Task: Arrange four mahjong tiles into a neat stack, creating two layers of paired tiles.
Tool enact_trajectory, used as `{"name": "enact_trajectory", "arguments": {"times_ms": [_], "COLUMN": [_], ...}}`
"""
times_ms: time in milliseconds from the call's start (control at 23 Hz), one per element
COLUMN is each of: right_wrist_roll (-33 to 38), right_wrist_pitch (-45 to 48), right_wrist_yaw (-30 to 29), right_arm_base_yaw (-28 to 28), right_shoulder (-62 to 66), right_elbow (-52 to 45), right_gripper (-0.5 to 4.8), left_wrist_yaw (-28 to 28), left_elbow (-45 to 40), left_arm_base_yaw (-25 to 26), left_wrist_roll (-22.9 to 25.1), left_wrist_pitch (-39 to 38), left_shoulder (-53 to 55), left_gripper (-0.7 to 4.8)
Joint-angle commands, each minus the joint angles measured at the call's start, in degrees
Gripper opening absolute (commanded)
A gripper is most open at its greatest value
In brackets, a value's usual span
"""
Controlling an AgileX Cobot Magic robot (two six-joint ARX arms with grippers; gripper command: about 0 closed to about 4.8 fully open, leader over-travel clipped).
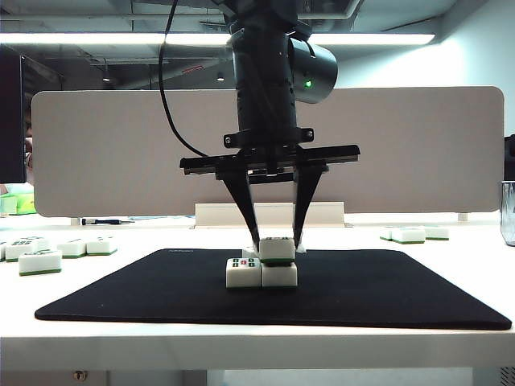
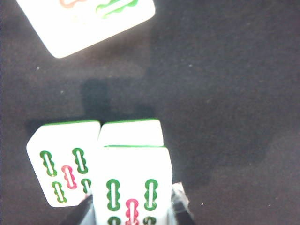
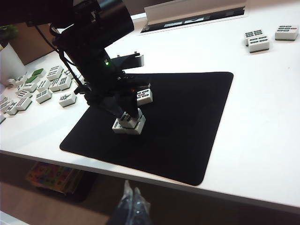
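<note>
So I've got the left gripper (image 1: 277, 244) hanging straight down over the middle of the black rectangular mat (image 1: 386, 297), fingers clamped on one white mahjong tile with a thin green back (image 1: 277, 248), which sits on top of the right-hand one of two matching tiles lying side by side (image 1: 261, 273) on the mat. In the left wrist view the held tile (image 2: 132, 185) shows green and red bamboo marks face up, and the pair underneath peeks out just beyond it. The fourth white tile (image 2: 89, 21) lies on its own on the mat, well off at about 11 o'clock from the pair in that view, apart from them. The right gripper (image 3: 131, 206) is parked off the near edge of the white table (image 3: 262, 117), nowhere near the tiles, its fingers together. Loose spare tiles (image 3: 40, 86) are scattered on the table at roughly 9 o'clock of the mat in the right wrist view.
</note>
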Motion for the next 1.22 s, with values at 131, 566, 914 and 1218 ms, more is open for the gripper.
{"name": "enact_trajectory", "arguments": {"times_ms": [131,566,914,1218], "right_wrist_roll": [-0.2,-0.2,-0.1,-0.2], "right_wrist_pitch": [0.6,0.6,0.6,0.6], "right_wrist_yaw": [0.1,0.1,0.1,0.1], "right_arm_base_yaw": [0.0,0.0,0.0,0.0], "right_shoulder": [-0.7,-0.7,-0.7,-0.7], "right_elbow": [0.2,0.2,0.2,0.2], "right_gripper": [-0.01,-0.01,-0.01,-0.01], "left_wrist_yaw": [-1.7,-1.1,2.4,4.3], "left_elbow": [0.2,0.2,0.6,0.6], "left_arm_base_yaw": [-0.1,-0.2,-0.2,0.6], "left_wrist_roll": [-0.2,-0.2,-0.2,8.0], "left_wrist_pitch": [-0.6,-1.1,-1.2,-2.1], "left_shoulder": [-0.3,-0.3,-0.6,-4.5], "left_gripper": [1.79,1.88,3.15,3.15]}}
